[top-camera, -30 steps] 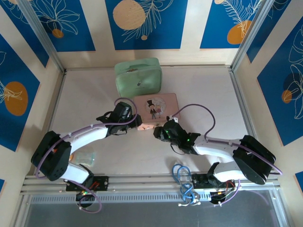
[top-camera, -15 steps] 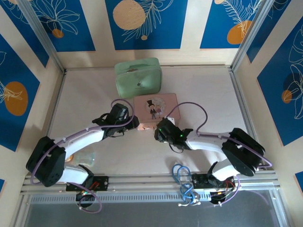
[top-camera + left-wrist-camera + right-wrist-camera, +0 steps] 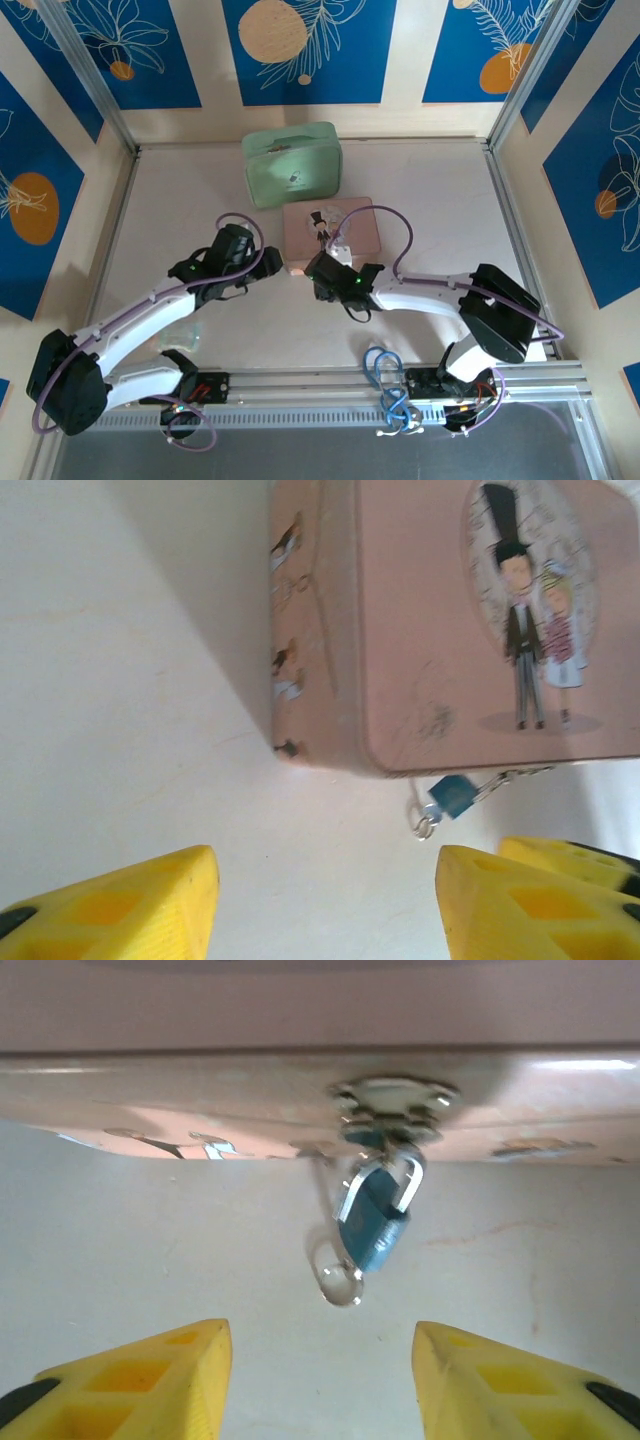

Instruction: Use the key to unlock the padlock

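Note:
The tiny blue padlock [image 3: 375, 1222] hangs by its silvery shackle from the latch [image 3: 392, 1100] on the pink illustrated box's [image 3: 200, 1070] front wall. A small silvery ring [image 3: 340, 1285] sits at its lower end, and I cannot make out a key blade. My right gripper [image 3: 320, 1385] is open just short of the padlock, with nothing between its yellow fingers. In the left wrist view the padlock [image 3: 452, 795] and ring [image 3: 425, 826] lie at the box's [image 3: 440, 620] near edge. My left gripper [image 3: 325, 910] is open and empty, a little back from them. From above, both grippers [image 3: 268, 262] [image 3: 316, 274] flank the box's [image 3: 360, 232] front left corner.
A mint green case [image 3: 292, 163] stands behind the pink box. Purple cables [image 3: 395, 225] arch over the box from the right arm. A yellow finger of the right gripper [image 3: 580, 858] shows beside my left gripper's fingers. Bare table spreads left and right of the arms.
Both grippers have shifted left along the box's front edge. The right arm has stretched further across toward the box's front left corner, and the left gripper has drawn back.

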Robot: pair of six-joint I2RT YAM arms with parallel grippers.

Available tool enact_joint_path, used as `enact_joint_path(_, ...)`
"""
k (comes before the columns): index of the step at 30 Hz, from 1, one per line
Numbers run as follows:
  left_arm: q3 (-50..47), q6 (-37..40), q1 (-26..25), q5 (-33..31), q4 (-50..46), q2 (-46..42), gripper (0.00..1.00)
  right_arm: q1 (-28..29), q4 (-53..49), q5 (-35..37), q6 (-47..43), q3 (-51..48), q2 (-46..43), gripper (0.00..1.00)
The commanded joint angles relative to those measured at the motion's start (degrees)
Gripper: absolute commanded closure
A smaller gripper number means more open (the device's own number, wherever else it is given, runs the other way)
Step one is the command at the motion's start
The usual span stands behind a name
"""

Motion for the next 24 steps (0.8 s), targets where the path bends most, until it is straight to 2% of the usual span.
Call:
enact_joint_path(1, -0.9, 2.5, -0.5, -2.2, -6.5, -1.0, 0.38, -0.6, -5.4, 4.4, 2.3, -1.0, -4.0, 0.46)
enact_joint_path(6, 0.6, 2.8, -1.8, -3.8, -10.6, -0.5, 0.38, -2.7, 1.3, 3.2, -0.4, -5.8, -9.3, 0.44)
enact_joint_path(10, 1.0, 0.0, -1.8, -8.1, -15.7, -1.4, 0.37, -7.6, 4.6, -1.1, -1.6, -7.0, -10.6, 0.44)
enact_joint_path(15, 4.7, -4.9, -1.9, -9.8, -21.4, -2.1, 0.39, -11.8, 2.5, -4.2, -3.9, -2.7, -9.3, 0.45)
enact_joint_path(20, 8.0, 0.1, -1.7, -10.9, -22.8, -2.1, 0.36, -12.3, 6.8, -4.6, -2.9, -6.5, -11.4, 0.45)
enact_joint_path(21, 7.9, 0.8, -1.8, -10.0, -21.5, -1.8, 0.37, -12.6, 6.8, -5.1, -1.5, -7.3, -11.3, 0.47)
enact_joint_path(24, 6.3, 0.9, -1.7, -7.1, -16.8, -2.1, 0.38, -12.7, 8.1, -6.7, 1.0, -9.2, -10.2, 0.63)
